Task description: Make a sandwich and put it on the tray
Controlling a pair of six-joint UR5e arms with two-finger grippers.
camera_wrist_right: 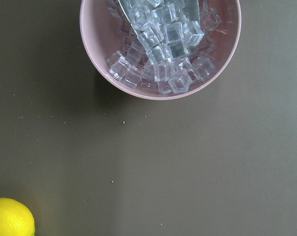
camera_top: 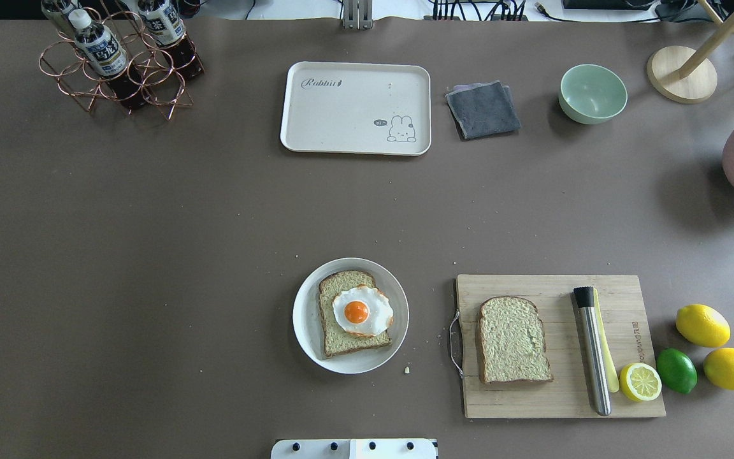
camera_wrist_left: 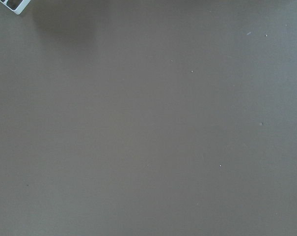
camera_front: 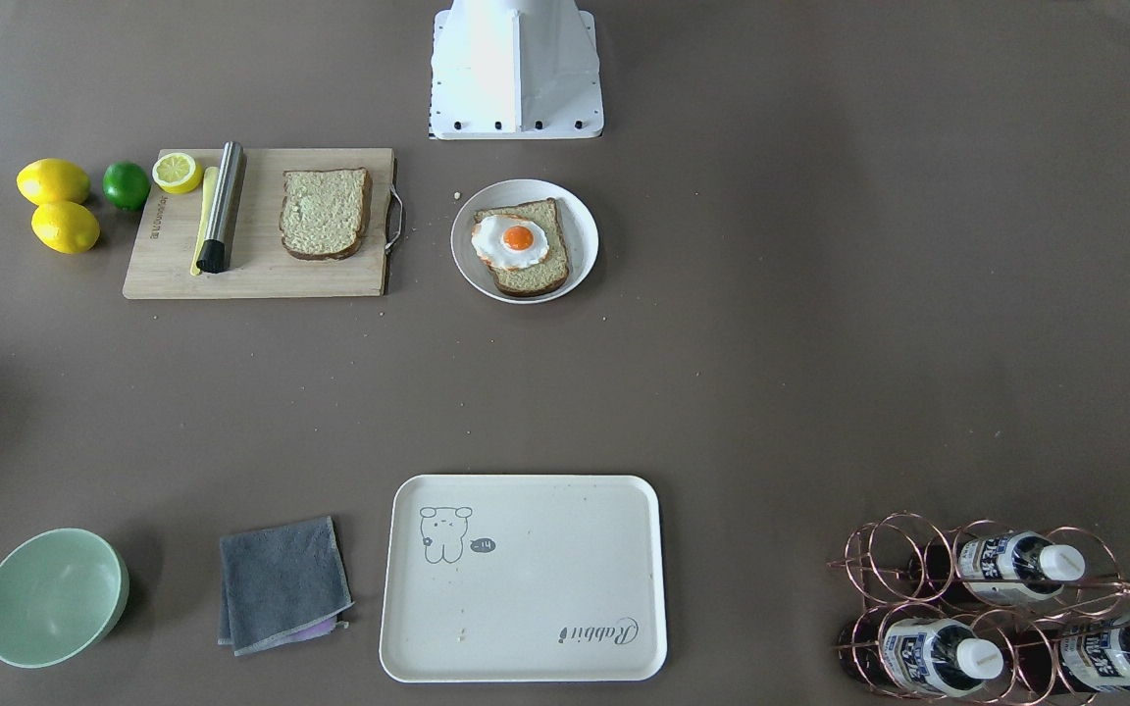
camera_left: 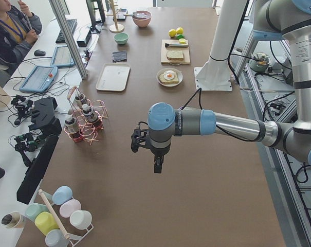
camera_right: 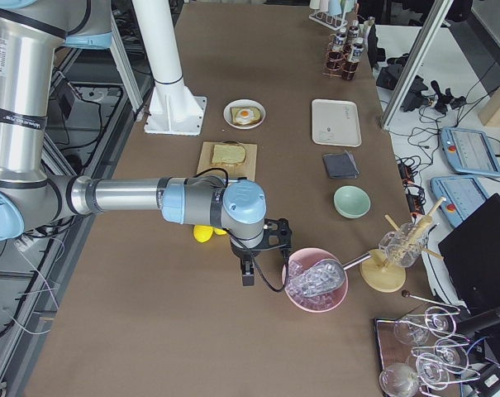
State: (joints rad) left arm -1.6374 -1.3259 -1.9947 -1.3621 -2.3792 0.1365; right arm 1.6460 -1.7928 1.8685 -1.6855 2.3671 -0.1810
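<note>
One bread slice (camera_top: 341, 331) lies on a round white plate (camera_top: 303, 319) with a fried egg (camera_top: 362, 310) on top; it also shows in the front view (camera_front: 536, 279). A second bread slice (camera_top: 513, 341) lies bare on the wooden cutting board (camera_top: 532, 401). The cream tray (camera_top: 354, 108) sits empty at the far side, and shows in the front view (camera_front: 526, 588). My left gripper (camera_left: 158, 165) hangs over bare table far from the food. My right gripper (camera_right: 246, 275) hangs beside a pink ice bowl (camera_right: 316, 281). I cannot tell whether either is open or shut.
The board also holds a steel muddler (camera_top: 593, 350) and a half lemon (camera_top: 640, 381); two lemons (camera_top: 701, 325) and a lime (camera_top: 676, 370) lie beside it. A grey cloth (camera_top: 483, 109), a green bowl (camera_top: 592, 94) and a copper bottle rack (camera_top: 118, 64) flank the tray.
</note>
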